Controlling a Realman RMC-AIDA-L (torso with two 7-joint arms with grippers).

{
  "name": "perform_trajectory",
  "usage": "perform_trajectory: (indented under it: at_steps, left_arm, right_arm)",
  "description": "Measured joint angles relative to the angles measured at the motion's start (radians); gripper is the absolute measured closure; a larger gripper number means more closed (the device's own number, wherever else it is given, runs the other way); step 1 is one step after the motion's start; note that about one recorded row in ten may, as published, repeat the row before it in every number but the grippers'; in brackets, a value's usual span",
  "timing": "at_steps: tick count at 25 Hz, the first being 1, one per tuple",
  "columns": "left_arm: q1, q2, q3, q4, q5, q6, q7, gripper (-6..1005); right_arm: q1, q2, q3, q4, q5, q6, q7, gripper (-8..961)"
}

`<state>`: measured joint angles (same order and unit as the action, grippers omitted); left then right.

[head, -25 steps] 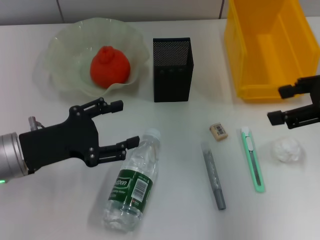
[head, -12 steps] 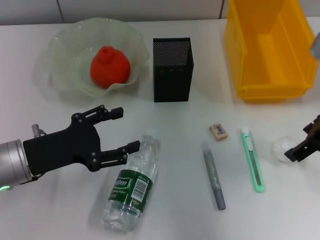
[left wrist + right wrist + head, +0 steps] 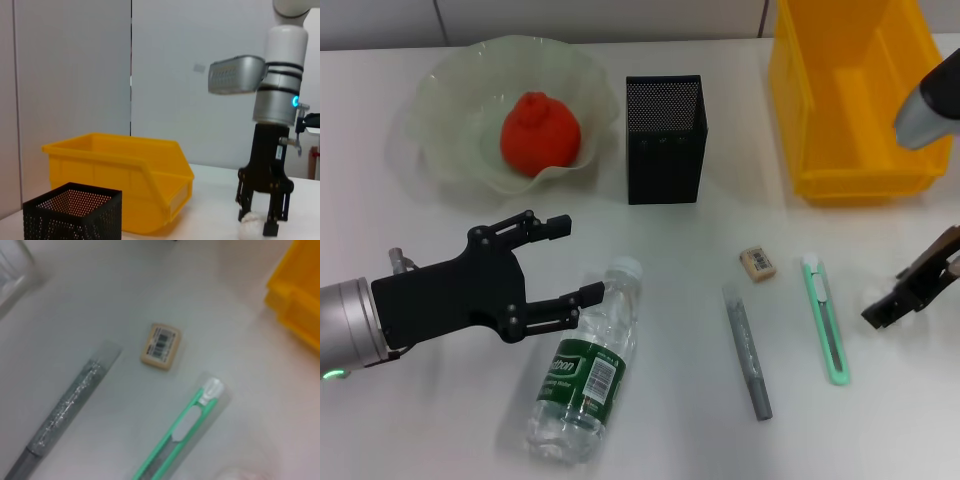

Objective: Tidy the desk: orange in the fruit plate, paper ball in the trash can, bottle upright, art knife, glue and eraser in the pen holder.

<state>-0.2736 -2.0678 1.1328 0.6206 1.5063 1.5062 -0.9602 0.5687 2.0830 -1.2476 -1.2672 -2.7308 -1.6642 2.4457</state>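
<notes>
The paper ball (image 3: pixel 250 223) lies on the desk (image 3: pixel 670 440) between the fingers of my right gripper (image 3: pixel 260 220), which stands open and upright over it; in the head view that gripper (image 3: pixel 898 300) covers most of the ball. The bottle (image 3: pixel 585 365) lies on its side. My left gripper (image 3: pixel 575 260) hangs open just left of its cap. The orange (image 3: pixel 540 130) sits in the fruit plate (image 3: pixel 440 90). The eraser (image 3: pixel 757 262), art knife (image 3: pixel 825 320) and glue (image 3: pixel 747 350) lie on the desk in front of the pen holder (image 3: pixel 665 140). The trash can (image 3: pixel 855 170) stands at the back right.
The right wrist view looks down on the eraser (image 3: pixel 160 346), the art knife (image 3: pixel 180 435), the glue (image 3: pixel 65 415) and a corner of the trash can (image 3: pixel 297 305). A silver part of the right arm (image 3: pixel 930 105) hangs over the trash can's right side.
My right gripper has dropped from beside the trash can down onto the paper ball, now covering it. My left gripper has edged slightly toward the bottle's cap.
</notes>
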Motion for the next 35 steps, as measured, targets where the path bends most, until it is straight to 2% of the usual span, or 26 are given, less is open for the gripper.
perform_trajectory:
  at_steps: [1,6,9,12,13,16,19,22,23,24,28,31,33,35]
  left_arm:
    - [-0.001,0.000,0.000,0.000,0.000,-0.001,0.000,194]
    - [-0.003,0.000,0.002,0.000,0.000,-0.010,0.000,201]
    - [-0.003,0.000,0.002,0.001,0.000,-0.011,0.000,205]
    - [-0.002,0.000,0.002,0.001,0.000,-0.008,0.000,210]
    - [-0.002,0.000,0.001,0.001,0.000,-0.006,0.000,211]
    - [0.000,0.000,-0.002,0.001,0.000,-0.004,0.000,215]
    - [0.002,0.000,-0.002,0.001,0.000,-0.003,0.000,219]
    - [0.004,0.000,0.000,0.002,0.000,0.000,-0.001,224]
    - [0.006,0.000,0.000,0.002,0.000,0.004,-0.002,225]
    - [0.006,0.000,-0.001,0.003,0.000,0.010,-0.004,227]
    - [0.007,0.002,-0.003,0.004,0.000,0.080,-0.024,232]
    - [0.006,0.003,-0.007,0.010,0.000,0.116,-0.050,236]
    - [0.006,0.002,-0.007,0.026,-0.003,0.133,-0.080,239]
    - [0.013,-0.004,0.001,0.102,-0.005,0.133,-0.151,242]
  right_arm:
    - [0.007,0.000,0.000,0.028,0.000,0.015,0.000,153]
    - [0.012,0.000,0.002,0.068,0.001,0.058,-0.003,335]
    - [0.003,0.000,0.018,0.007,0.009,0.040,0.004,386]
    - [-0.011,0.000,0.067,-0.109,0.049,-0.005,0.018,437]
    - [-0.020,-0.001,0.125,-0.207,0.077,-0.020,0.033,430]
    - [-0.023,-0.001,0.187,-0.284,0.107,-0.008,0.042,407]
    - [-0.019,-0.003,0.247,-0.321,0.150,0.073,0.042,385]
    - [-0.009,-0.005,0.251,-0.239,0.146,0.268,0.034,362]
    - [0.007,-0.005,0.248,-0.146,0.146,0.380,0.018,354]
    - [0.007,-0.005,0.248,-0.146,0.146,0.380,0.018,347]
    - [0.080,-0.005,0.249,0.087,0.146,0.533,-0.022,317]
    - [0.083,-0.004,0.253,0.099,0.150,0.545,-0.023,269]
    - [0.037,-0.002,0.254,0.067,0.220,0.562,-0.034,203]
    - [0.019,-0.002,0.254,0.055,0.256,0.563,-0.047,137]
